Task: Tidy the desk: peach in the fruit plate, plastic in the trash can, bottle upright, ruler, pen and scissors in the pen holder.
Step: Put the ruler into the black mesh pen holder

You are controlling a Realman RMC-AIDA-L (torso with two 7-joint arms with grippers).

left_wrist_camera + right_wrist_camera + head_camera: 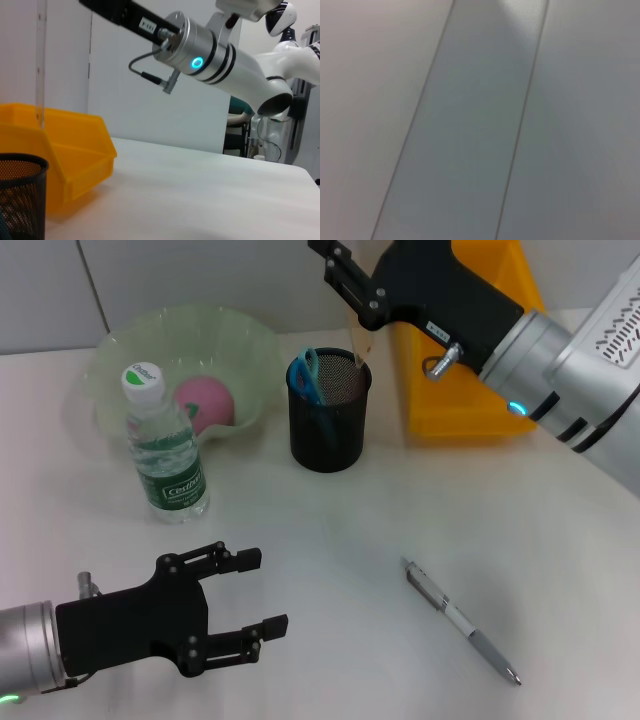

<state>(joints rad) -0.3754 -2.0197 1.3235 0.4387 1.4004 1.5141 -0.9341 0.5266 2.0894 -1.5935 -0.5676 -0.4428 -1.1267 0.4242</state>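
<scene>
My right gripper is shut on the clear ruler, which it holds upright with the lower end just above the black mesh pen holder. The ruler also shows in the left wrist view, over the holder. Blue-handled scissors stand in the holder. The pink peach lies in the green fruit plate. The bottle stands upright in front of the plate. A silver pen lies on the table at the front right. My left gripper is open and empty at the front left.
A yellow bin stands right of the pen holder, under my right arm; it also shows in the left wrist view. The right wrist view shows only wall panels.
</scene>
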